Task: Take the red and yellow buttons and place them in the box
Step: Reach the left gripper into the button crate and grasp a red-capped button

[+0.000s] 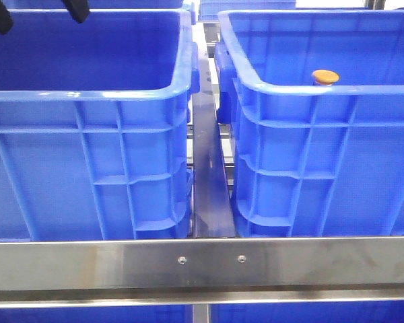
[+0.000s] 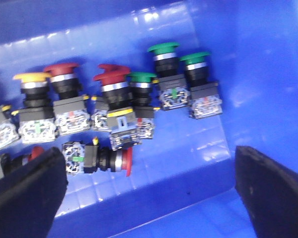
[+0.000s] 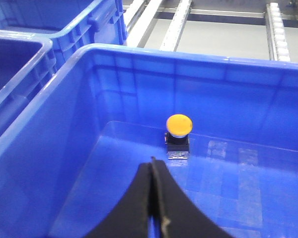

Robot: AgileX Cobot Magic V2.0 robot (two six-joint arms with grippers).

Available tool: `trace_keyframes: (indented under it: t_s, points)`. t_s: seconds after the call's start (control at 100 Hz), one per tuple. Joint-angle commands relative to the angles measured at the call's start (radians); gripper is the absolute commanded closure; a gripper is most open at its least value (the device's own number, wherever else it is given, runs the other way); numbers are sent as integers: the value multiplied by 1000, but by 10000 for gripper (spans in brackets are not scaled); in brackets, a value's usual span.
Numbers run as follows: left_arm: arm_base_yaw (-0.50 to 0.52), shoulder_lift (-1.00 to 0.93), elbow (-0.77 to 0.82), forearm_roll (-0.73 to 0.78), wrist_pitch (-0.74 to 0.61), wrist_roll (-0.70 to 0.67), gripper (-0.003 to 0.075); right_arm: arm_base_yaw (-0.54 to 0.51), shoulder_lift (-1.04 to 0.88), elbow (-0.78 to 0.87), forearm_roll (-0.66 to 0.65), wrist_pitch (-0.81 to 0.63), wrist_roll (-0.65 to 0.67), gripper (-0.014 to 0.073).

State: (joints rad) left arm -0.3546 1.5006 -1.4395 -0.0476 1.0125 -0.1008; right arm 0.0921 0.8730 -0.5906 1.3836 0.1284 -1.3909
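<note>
One yellow button (image 3: 179, 125) stands upright on the floor of the right-hand box (image 3: 154, 57), near its far wall. Its cap also shows over the rim in the front view (image 1: 324, 77). My right gripper (image 3: 152, 161) hangs above that box, shut on nothing, short of the button. In the left crate (image 1: 87, 94), several buttons stand in a row, among them a yellow button (image 2: 32, 78) and red buttons (image 2: 62, 69) (image 2: 111, 77). Another red button (image 2: 125, 161) lies on its side. My left gripper (image 2: 149, 198) is open above them, holding nothing.
Green-capped buttons (image 2: 164, 48) (image 2: 194, 57) (image 2: 141, 77) stand in the same row. A steel rail (image 1: 209, 182) runs between the two crates and a steel bar (image 1: 202, 262) crosses in front. Roller tracks (image 3: 275, 25) lie beyond the right crate.
</note>
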Motion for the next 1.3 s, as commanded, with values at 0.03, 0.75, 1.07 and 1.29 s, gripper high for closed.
trace_keyframes:
  t_s: [0.03,0.75,1.07,1.29]
  points:
    - [6,-1,-23,-6,-47,-14,80,-2,-13,-25,4,-4,-6,655]
    - [6,285,-23,3,-131,-14,80,-2,-11,-25,4,-8,-6,655]
    - [6,302,-23,3,-149,-14,144,-2,-11,-25,4,-8,-6,655]
    - [6,302,-23,3,-153,-14,501,-2,-11,-25,4,-8,-6,655]
